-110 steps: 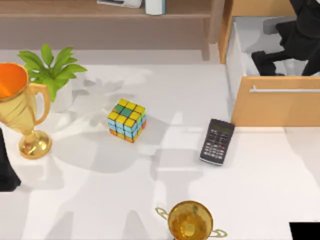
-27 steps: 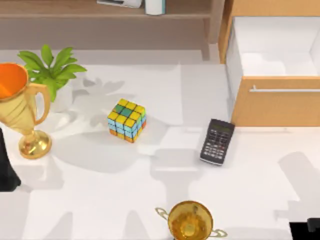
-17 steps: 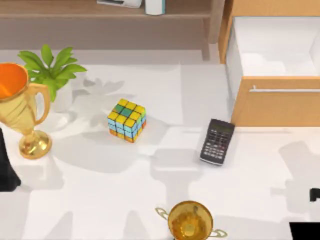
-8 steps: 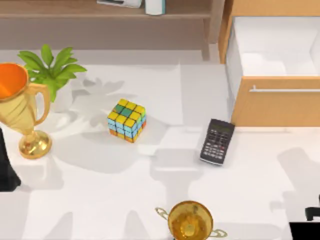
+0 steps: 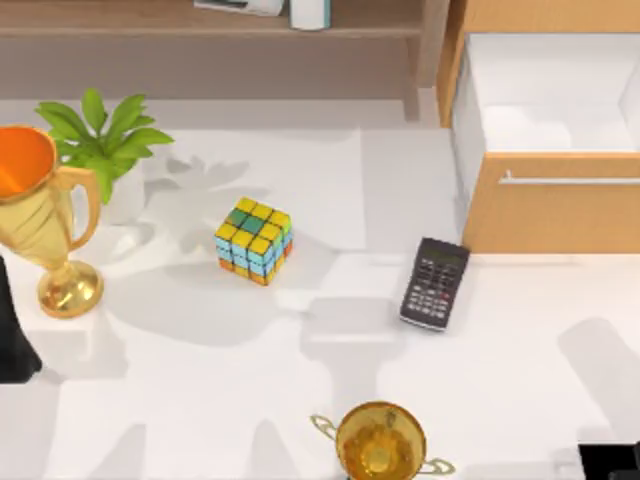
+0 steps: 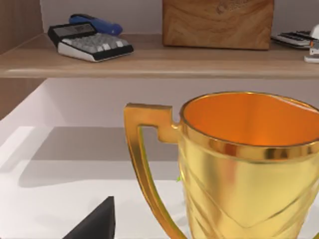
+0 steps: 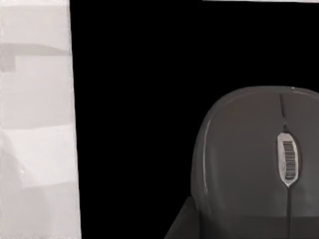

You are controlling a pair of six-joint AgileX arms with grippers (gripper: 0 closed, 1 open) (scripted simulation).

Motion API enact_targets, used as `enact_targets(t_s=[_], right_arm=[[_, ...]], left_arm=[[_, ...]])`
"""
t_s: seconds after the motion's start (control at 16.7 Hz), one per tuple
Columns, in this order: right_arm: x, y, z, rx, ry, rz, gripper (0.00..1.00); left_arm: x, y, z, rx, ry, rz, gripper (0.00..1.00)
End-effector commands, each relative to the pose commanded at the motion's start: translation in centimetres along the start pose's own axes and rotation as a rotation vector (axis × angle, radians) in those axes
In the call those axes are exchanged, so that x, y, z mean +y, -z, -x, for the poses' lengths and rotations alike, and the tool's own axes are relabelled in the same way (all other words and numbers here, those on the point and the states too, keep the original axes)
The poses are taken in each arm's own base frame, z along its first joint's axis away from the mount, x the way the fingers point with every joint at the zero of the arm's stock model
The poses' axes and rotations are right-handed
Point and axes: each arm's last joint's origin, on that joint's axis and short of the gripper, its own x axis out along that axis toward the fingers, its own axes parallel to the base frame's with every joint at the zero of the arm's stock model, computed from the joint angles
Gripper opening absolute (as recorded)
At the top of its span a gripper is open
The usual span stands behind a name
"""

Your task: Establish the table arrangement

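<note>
**White table, arms mostly out of frame**

Table (image 5: 200, 400) spans the top view. Left arm (image 5: 12, 335) is cut off at the left edge beside the tall gold trophy (image 5: 40, 225); its jaws: can't tell. Second trophy (image 5: 380, 442) is clipped at the near edge. Black mouse pad (image 5: 610, 462) is cut off at the near right corner; right wrist view shows a grey mouse (image 7: 259, 164) on it, partly out of frame. Right jaws: can't tell.

Open room lies mid-table btwn Rubik's cube (image 5: 254, 240) and calculator (image 5: 435, 283). Drawer (image 5: 550, 110) stands open far right. Potted plant (image 5: 100, 140) far left. Calculator keys unreadable.
</note>
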Motion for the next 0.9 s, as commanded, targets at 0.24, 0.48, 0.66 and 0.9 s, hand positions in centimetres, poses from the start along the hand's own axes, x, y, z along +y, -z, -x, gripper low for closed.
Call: enact_targets(t_s=[0.24, 0.48, 0.66, 0.9], right_arm=[[0.0, 0.0, 0.0, 0.0, 0.0, 0.0, 0.15], [0.0, 0.0, 0.0, 0.0, 0.0, 0.0, 0.45], [0.0, 0.0, 0.0, 0.0, 0.0, 0.0, 0.68], [0.0, 0.0, 0.0, 0.0, 0.0, 0.0, 0.98]], left_arm=[[0.0, 0.0, 0.0, 0.0, 0.0, 0.0, 1.0], [0.0, 0.0, 0.0, 0.0, 0.0, 0.0, 1.0], [0.0, 0.0, 0.0, 0.0, 0.0, 0.0, 1.0], [0.0, 0.0, 0.0, 0.0, 0.0, 0.0, 1.0]])
